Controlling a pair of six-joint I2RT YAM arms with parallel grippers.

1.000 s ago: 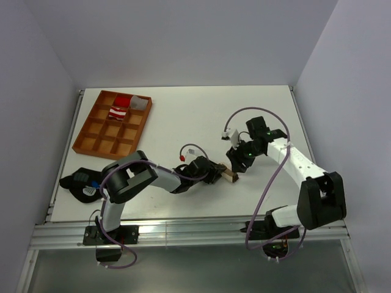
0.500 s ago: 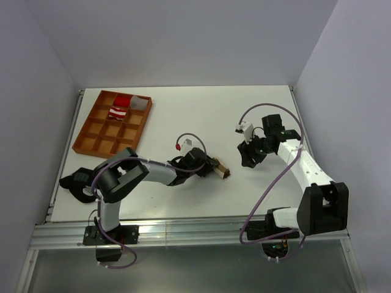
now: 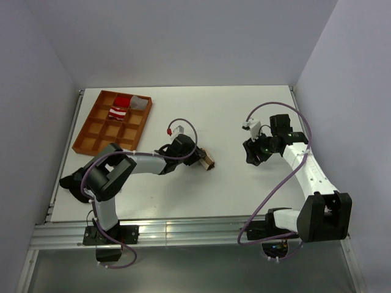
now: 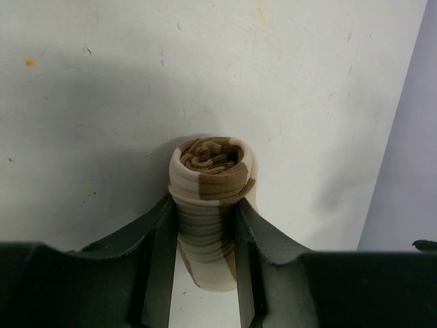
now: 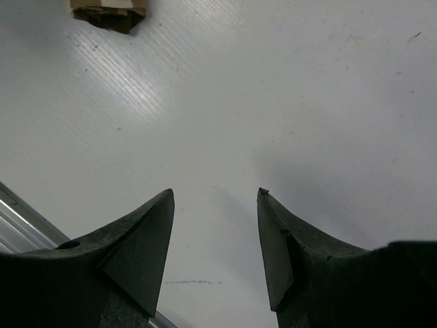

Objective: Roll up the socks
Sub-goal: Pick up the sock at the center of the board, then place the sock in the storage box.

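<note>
The brown-and-tan sock (image 3: 208, 162) is rolled into a tight cylinder. My left gripper (image 3: 198, 159) is shut on it near the middle of the table. In the left wrist view the roll (image 4: 212, 184) sits between both fingers (image 4: 160, 239), its spiral end facing the camera. The red-and-white sock (image 3: 120, 110) lies in a second-row compartment of the orange tray (image 3: 91, 146) at the far left. My right gripper (image 3: 250, 155) is open and empty, off to the right of the roll. In the right wrist view its gripper (image 5: 215, 198) hangs over bare table, with the roll (image 5: 109, 12) at the top left edge.
A black lump (image 3: 76, 180) lies at the table's near left edge by the left arm's base. The tray has several empty compartments. The table's near edge rail (image 3: 183, 229) runs along the bottom.
My left gripper has carried the rolled brown-and-tan sock up and to the left. My right gripper has drawn back to the right.
</note>
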